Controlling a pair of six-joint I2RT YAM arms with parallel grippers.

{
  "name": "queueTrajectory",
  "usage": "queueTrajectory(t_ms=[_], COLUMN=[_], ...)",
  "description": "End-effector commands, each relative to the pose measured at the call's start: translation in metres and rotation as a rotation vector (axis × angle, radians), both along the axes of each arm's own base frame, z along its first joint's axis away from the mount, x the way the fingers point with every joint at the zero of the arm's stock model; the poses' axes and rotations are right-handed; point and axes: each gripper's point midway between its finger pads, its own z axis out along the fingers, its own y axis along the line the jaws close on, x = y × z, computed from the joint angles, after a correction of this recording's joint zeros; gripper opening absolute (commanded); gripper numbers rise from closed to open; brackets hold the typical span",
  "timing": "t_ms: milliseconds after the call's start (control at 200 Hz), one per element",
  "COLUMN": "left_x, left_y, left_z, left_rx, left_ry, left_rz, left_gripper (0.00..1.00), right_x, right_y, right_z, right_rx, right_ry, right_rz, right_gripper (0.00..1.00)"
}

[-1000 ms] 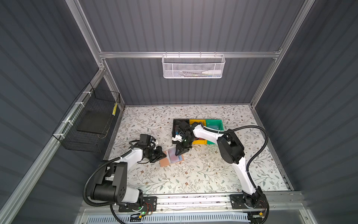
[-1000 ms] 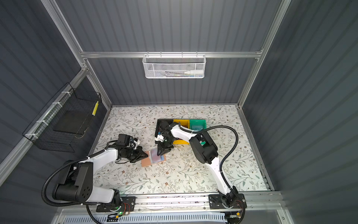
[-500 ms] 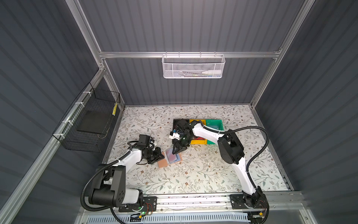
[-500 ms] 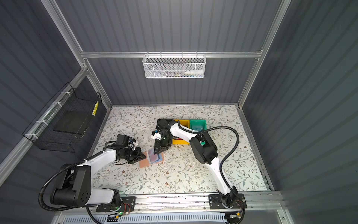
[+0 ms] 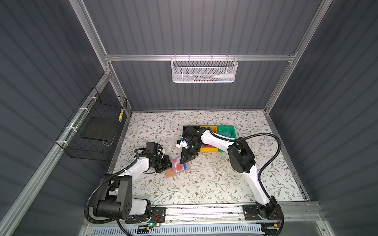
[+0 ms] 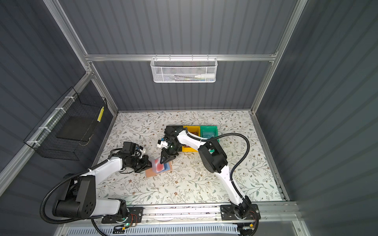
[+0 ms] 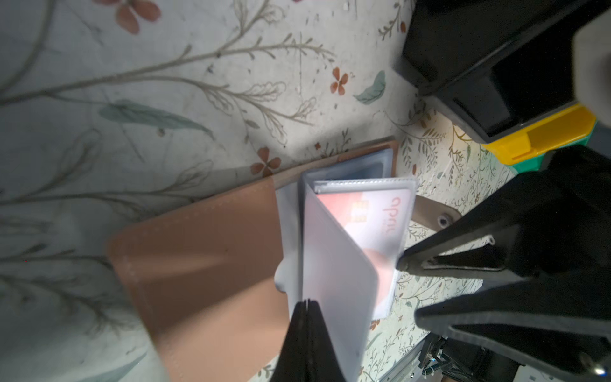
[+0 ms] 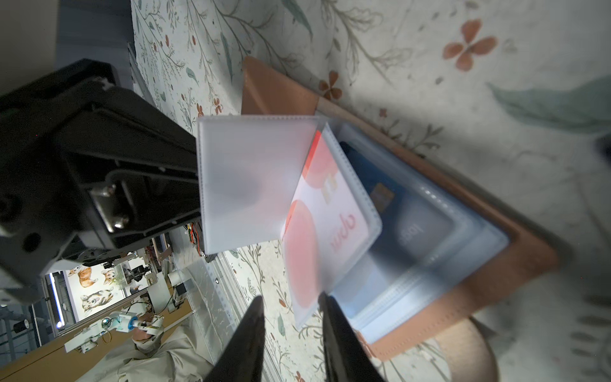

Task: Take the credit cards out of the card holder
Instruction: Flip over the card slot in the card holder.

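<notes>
Card holder (image 5: 169, 173) lies open on the table (image 5: 204, 183), just beside the black bin (image 7: 496, 66). Left gripper (image 7: 306, 306) is closed against a lifted clear sleeve (image 8: 251, 178). Right gripper (image 8: 291, 299) has jaws apart at the next sleeve's edge, red-white card (image 8: 334, 211) inside. Blue card (image 8: 390, 211) is sleeved below. Yellow bin (image 5: 208, 151) holds a dark red card (image 5: 208, 145); green bin (image 5: 233, 130) holds a teal card (image 5: 226, 133).

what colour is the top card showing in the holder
The card is white with red circles, clearest in the right wrist view.

The tan booklet-like card holder (image 7: 205, 264) lies open, one translucent sleeve (image 8: 251, 178) lifted, with a red-and-white plastic card (image 8: 337, 218) and a dark-blue plastic card (image 8: 400, 215) inside its sleeves.
</notes>
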Motion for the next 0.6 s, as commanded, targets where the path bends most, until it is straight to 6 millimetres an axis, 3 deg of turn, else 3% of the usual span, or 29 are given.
queueTrajectory(t_ms=[0, 270, 595], left_x=[-0.008, -0.010, 0.005], left_y=[0.004, 0.022, 0.022], left_z=[0.000, 0.015, 0.068], left_rx=[0.016, 0.121, 0.092], left_ry=[0.006, -0.004, -0.098], left_rz=[-0.015, -0.009, 0.053], left_gripper=[0.05, 0.05, 0.11], right_x=[-0.005, -0.005, -0.008], right_y=[0.002, -0.003, -0.006], right_z=[-0.001, -0.011, -0.017], right_rx=[-0.001, -0.035, -0.053], right_ry=[0.014, 0.012, 0.020], right_rz=[0.022, 0.016, 0.018], right_gripper=[0.32, 0.33, 0.33])
